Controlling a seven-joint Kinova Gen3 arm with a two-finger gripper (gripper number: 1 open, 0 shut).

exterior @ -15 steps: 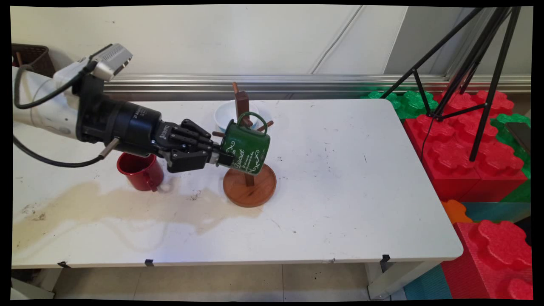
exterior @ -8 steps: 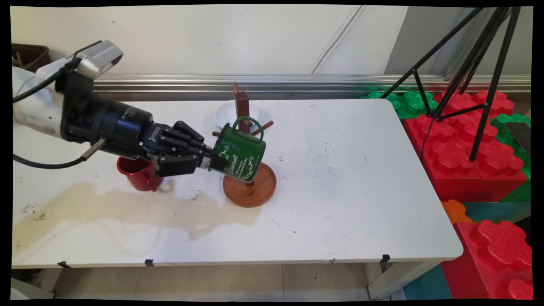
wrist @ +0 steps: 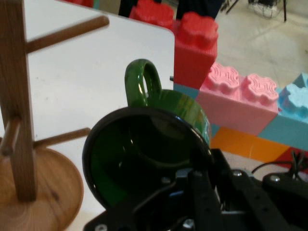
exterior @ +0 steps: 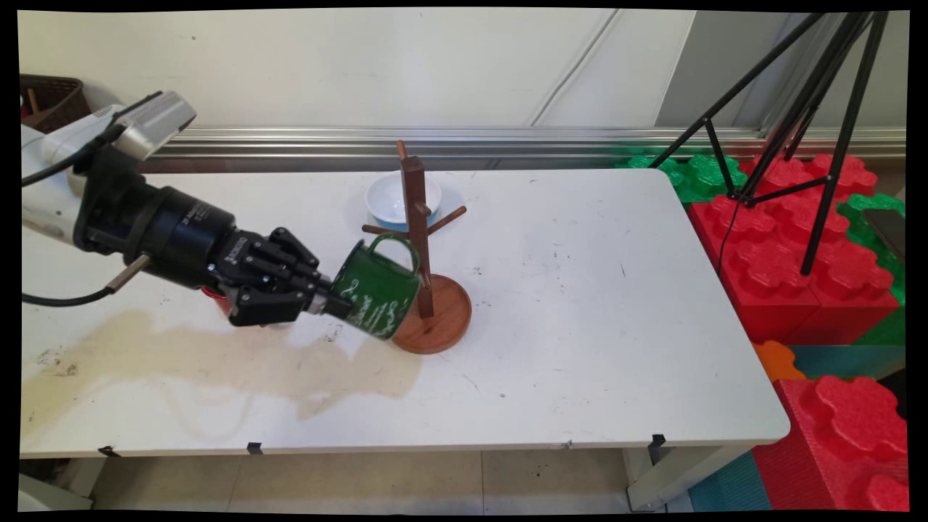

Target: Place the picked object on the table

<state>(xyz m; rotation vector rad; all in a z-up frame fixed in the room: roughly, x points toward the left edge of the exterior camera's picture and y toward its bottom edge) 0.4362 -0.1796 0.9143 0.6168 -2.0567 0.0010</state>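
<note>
The hand view looks straight into the green mug's (wrist: 144, 159) dark mouth, its handle up; the main view shows instead its white-lettered side and a red cup (exterior: 221, 304) almost hidden behind the gripper (exterior: 335, 304). The table (exterior: 580, 290) lies bare to the right and near side, with the arm's brownish shadow at the left. The gripper pinches the green mug's (exterior: 377, 290) rim, holding it tilted just left of the wooden mug tree (exterior: 424, 275), over its round base. A white bowl (exterior: 395, 199) sits beyond.
</note>
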